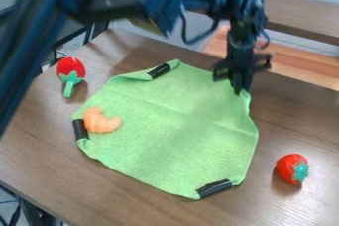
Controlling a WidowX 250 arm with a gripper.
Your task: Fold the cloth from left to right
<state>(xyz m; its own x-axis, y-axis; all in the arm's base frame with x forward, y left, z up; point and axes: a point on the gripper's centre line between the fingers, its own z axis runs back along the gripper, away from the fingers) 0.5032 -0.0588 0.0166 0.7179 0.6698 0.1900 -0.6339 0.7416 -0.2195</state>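
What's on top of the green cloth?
A curved orange toy lies on the green cloth, and black pieces sit at three of its corners. The gripper covers part of the fourth corner, so I can't tell if a piece is there too.

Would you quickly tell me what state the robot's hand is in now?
Black robot hand: at the upper-right edge of the green fabric cloth; nearly closed.
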